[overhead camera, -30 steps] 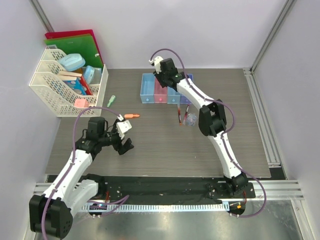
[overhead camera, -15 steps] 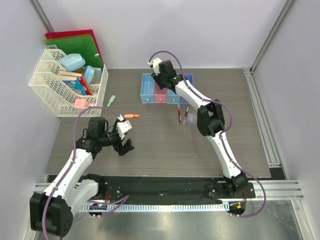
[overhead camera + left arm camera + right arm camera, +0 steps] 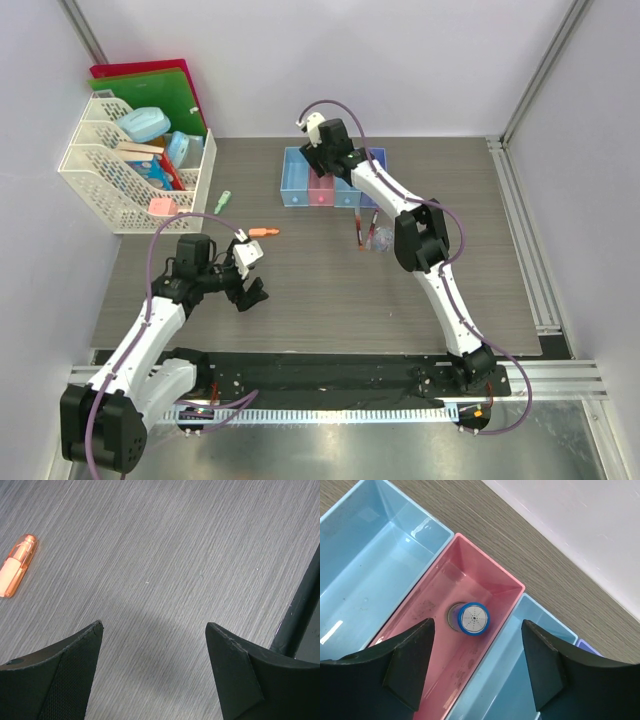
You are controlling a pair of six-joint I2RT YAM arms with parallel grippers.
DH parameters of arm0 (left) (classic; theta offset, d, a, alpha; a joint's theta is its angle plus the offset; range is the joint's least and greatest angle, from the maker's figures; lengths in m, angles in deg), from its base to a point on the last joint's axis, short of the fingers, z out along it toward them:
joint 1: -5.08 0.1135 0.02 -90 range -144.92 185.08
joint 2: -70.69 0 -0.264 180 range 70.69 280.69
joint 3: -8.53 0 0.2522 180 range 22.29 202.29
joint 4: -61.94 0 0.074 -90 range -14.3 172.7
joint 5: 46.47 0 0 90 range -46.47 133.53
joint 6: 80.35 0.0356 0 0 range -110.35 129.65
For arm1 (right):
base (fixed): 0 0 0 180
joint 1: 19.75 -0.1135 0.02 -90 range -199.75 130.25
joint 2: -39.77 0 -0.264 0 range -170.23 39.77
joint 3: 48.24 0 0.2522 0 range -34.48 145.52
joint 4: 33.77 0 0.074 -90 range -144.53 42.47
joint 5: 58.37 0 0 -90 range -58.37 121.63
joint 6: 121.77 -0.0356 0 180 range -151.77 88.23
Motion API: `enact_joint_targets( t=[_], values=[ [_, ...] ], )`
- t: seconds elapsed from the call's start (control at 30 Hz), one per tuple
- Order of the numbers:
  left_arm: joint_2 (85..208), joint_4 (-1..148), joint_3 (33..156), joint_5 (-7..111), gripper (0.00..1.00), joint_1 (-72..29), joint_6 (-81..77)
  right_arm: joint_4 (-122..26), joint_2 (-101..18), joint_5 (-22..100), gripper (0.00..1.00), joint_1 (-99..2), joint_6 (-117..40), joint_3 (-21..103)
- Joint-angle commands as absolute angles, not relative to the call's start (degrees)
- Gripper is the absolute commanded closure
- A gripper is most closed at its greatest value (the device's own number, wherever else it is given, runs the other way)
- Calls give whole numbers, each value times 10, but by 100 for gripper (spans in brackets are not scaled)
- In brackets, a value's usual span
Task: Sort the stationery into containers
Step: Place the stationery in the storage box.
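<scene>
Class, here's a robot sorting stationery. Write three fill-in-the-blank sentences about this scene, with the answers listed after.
The blue-capped piece sits inside the ____ bin. The right gripper above it is ____. The marker lying on the table near the left gripper is ____ in colour.
Missing words: pink; open; orange.

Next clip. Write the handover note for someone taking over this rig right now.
Tools: the left tool is open and empty, low over the table, near the orange marker. The right tool is open and empty above the pink bin.
Done: a blue piece sits in the pink bin.
Left: the orange marker, green piece, pens and clear lump lie on the table, not yet binned.
</scene>
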State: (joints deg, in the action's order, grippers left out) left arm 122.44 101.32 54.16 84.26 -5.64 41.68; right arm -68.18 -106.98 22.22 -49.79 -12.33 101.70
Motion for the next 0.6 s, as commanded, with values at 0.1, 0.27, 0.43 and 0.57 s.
enact_joint_targets(
  t=[0.1, 0.27, 0.43, 0.57],
  values=[
    [1224, 965, 544, 836, 16, -53, 402, -667, -945, 199, 24, -501, -141, 974],
    [1243, 922, 555, 804, 15, -53, 377, -689, -849, 220, 24, -492, -159, 876],
    [1294, 871, 599, 754, 15, -53, 375, -691, -798, 221, 24, -472, -194, 784],
    [1391, 829, 665, 687, 18, -53, 335, -691, -767, 208, 25, -448, -220, 728]
  ],
)
